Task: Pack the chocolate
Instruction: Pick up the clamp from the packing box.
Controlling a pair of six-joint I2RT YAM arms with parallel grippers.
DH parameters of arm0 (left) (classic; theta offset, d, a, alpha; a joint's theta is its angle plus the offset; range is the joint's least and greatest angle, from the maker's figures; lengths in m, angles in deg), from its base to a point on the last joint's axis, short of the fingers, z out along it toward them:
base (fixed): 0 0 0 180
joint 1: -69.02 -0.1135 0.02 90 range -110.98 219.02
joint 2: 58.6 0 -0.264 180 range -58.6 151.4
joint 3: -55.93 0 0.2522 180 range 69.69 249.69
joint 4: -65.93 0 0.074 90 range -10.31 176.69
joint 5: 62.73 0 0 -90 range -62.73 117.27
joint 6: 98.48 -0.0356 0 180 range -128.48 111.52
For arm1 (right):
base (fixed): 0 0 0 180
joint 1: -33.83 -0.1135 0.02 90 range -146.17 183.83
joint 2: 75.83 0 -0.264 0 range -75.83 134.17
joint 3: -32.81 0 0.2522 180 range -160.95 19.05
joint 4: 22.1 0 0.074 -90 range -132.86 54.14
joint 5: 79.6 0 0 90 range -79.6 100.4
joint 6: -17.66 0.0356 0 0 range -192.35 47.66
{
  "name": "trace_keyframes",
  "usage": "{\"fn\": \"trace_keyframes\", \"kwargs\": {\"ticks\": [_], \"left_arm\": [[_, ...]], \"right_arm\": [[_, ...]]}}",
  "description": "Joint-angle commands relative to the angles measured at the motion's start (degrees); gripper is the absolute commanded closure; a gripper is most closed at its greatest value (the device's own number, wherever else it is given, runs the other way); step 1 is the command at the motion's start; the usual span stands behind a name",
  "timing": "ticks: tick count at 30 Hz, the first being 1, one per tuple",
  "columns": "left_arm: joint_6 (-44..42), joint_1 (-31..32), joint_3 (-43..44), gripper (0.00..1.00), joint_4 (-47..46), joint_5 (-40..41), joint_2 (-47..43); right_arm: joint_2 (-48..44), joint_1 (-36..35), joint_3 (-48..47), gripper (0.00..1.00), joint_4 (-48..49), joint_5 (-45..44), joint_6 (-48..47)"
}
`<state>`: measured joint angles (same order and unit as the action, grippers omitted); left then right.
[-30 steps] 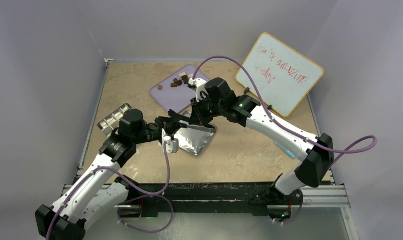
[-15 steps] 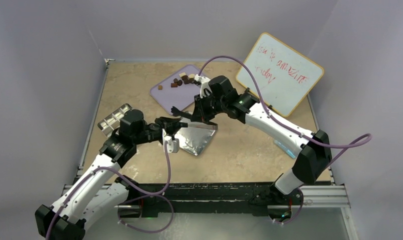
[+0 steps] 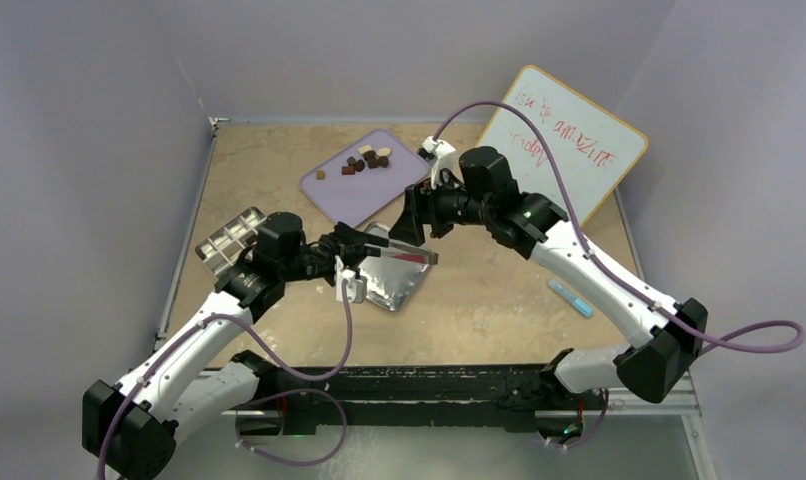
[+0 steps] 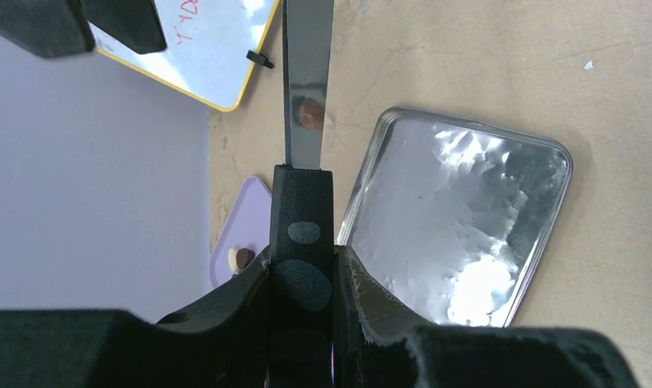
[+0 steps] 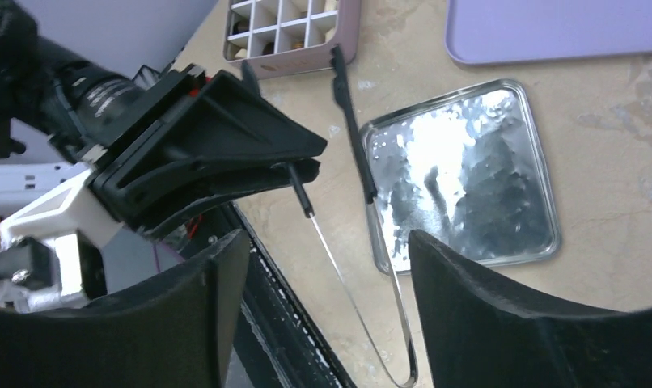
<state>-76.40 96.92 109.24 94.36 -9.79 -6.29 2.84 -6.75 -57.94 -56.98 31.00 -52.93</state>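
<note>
Whiteboard point(image 3: 564, 150): red handwriting, tilted to the top camera, but I can read "amazing" and "today". On the lilac tray point(image 3: 351, 192), beyond the silver tin point(image 3: 394, 285), sits the chocolate point(image 3: 369, 160). Right gripper point(image 5: 327, 242) gapes, empty. Left gripper point(image 4: 302, 283) clamps the tongs point(image 5: 351, 121). I'd clear the right arm first, then bring the tongs in low.

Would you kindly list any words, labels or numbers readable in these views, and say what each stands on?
Yellow-framed whiteboard: two lines of red handwriting, tilted in the top view, with "amazing" and "today" readable.
No other legible text in any view.
</note>
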Motion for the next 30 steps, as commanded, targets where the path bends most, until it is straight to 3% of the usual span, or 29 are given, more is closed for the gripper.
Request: {"fn": "trace_keyframes", "kwargs": {"ticks": [1, 7, 10, 14, 19, 25, 30], "left_arm": [[-4.3, 0.2, 0.5, 1.0, -1.5, -2.8, -0.1], [-8.0, 1.9, 0.4, 1.0, -1.5, -1.1, -0.8], [-9.4, 3.6, 0.9, 1.0, -1.4, 1.2, -0.5], [-11.6, 4.9, 1.6, 1.0, 0.8, 3.2, 0.9], [-11.6, 5.1, 0.5, 1.0, -0.3, 4.2, 0.0], [-10.9, 5.1, 0.0, 1.0, -1.3, 4.5, -0.2], [-10.3, 5.1, -0.1, 1.0, -1.5, 4.6, 0.0]], "right_arm": [[-2.0, 0.4, 0.7, 0.19, -2.6, 5.3, -5.6], [3.0, 0.4, -0.5, 0.06, -7.1, 8.8, -9.8], [6.1, 0.4, -2.3, 0.06, -8.1, 9.3, -9.7], [10.1, 0.4, -4.6, 0.15, -8.4, 12.5, -9.5], [13.0, 0.4, -5.0, 0.45, -9.0, 14.3, -10.2], [13.3, 0.4, -2.6, 0.35, -6.2, 16.4, -9.5], [13.6, 0.4, -2.5, 0.43, -5.6, 15.5, -8.9]]}}
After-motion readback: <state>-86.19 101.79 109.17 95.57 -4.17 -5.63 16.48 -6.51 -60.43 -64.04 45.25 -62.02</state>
